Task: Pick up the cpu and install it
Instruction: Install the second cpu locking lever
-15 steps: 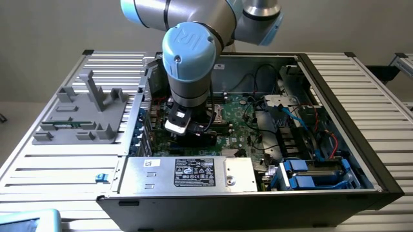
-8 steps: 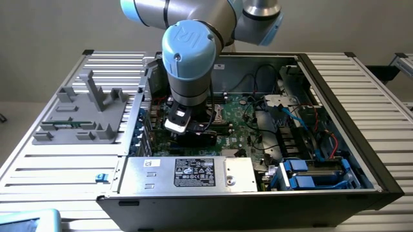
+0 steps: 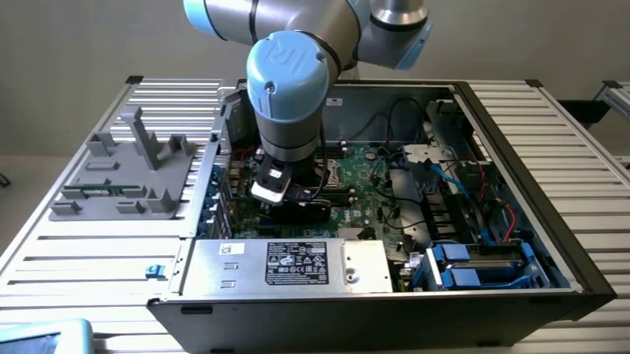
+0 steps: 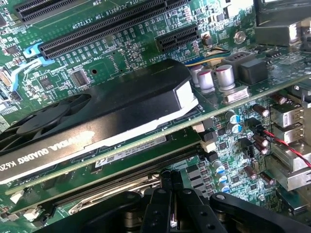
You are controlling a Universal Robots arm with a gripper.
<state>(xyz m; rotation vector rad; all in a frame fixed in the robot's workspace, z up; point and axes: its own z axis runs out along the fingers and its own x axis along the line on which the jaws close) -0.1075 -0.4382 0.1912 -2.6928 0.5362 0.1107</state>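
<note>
1 open computer case on slatted table

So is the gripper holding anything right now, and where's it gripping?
Nothing visible: the gripper is shut over the motherboard, nothing between its fingers.

White lettering on the black graphics card reads "NVIDIA QUADRO K6" — the rest runs off the frame. The green motherboard carries small white silkscreen beside its long black slots; "TPM_CONN" can be made out, the rest too fine to read. The arm's blue joint cap bears an embossed "UR" mark. The white label on the silver box is printed — its text illegible.
</note>
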